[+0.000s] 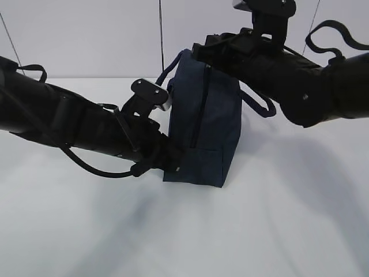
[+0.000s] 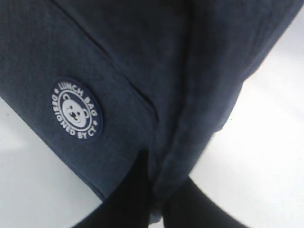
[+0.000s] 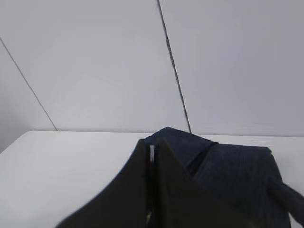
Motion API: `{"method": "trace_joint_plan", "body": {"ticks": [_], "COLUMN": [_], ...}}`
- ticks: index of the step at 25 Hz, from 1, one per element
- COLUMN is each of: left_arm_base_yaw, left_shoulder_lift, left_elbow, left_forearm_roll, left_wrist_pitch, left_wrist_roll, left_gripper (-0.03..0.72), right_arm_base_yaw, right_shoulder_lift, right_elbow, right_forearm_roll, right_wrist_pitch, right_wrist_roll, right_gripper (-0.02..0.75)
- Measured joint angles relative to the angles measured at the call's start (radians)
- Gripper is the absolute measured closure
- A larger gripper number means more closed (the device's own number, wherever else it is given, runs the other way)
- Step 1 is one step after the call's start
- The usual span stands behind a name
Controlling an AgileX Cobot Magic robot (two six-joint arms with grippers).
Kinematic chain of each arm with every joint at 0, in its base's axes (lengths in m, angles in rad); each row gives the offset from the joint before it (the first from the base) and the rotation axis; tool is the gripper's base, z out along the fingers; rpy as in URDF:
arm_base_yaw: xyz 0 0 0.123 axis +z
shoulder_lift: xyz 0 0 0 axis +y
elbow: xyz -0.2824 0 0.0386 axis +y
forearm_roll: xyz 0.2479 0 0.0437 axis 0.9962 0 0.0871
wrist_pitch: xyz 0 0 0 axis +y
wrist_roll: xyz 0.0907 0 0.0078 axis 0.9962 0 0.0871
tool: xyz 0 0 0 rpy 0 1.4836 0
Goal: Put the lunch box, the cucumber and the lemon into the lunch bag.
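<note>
Dark navy boxy fabric lunch bag, frame centre, white counter. Left tool clamped on its lower edge; right tool together on its zipper pull.

Lunch bag, navy fabric: 1. Loop handles on it: 2. Round bear badge: 1. Robot arms: 2, each with 1 end effector: left, right. White surface: 1.
</note>
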State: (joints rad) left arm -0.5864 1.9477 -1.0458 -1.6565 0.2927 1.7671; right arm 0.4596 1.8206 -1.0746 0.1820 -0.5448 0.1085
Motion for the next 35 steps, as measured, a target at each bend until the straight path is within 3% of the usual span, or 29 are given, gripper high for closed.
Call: {"method": "trace_joint_plan", "body": {"ticks": [20, 35], "left_arm_base_yaw": [0.0, 0.0], "left_shoulder_lift": [0.002, 0.002], "left_elbow": [0.0, 0.0], "left_forearm_roll": [0.0, 0.002], "left_wrist_pitch": [0.006, 0.022], "left_wrist_roll": [0.0, -0.004], "left_gripper": [0.679, 0.679], "right_arm_base_yaw": [-0.078, -0.164], "right_shoulder_lift": [0.169, 0.363], "right_elbow": [-0.316, -0.764], "right_forearm_roll": [0.002, 0.066], "right_wrist_pitch": [0.268, 0.767], "right_wrist_roll": [-0.049, -0.049], "right_gripper": [0.731, 0.731]}}
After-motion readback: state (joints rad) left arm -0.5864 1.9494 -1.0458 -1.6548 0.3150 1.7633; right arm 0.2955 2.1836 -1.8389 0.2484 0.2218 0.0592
